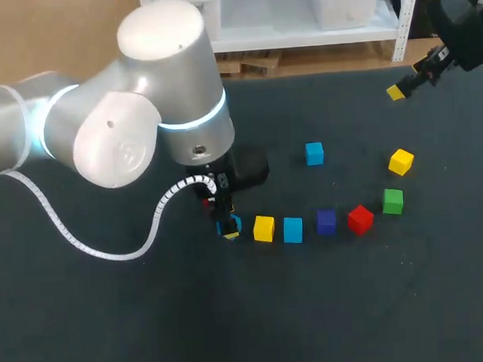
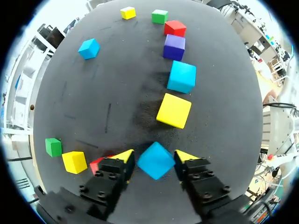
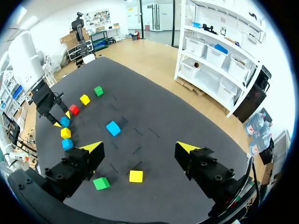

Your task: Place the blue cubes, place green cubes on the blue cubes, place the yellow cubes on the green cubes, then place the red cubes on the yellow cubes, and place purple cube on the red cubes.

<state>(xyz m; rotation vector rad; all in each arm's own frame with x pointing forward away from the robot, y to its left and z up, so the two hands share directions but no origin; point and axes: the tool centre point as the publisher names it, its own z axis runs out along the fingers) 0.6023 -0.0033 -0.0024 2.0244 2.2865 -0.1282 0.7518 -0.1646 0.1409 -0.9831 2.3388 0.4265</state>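
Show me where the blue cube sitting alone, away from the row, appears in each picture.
Head view: lone blue cube behind the row.
Left wrist view: lone blue cube far ahead of the left tool, beside the row.
Right wrist view: lone blue cube ahead of the right tool.
Shared landmark: the row's yellow cube.

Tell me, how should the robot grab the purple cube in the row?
Probably from straight above, pinching the purple cube on the two side faces that point across the row. A blue cube and a red cube sit close on its other two sides, leaving little room for fingers there. Flat, parallel faces suit a two-finger pinch.
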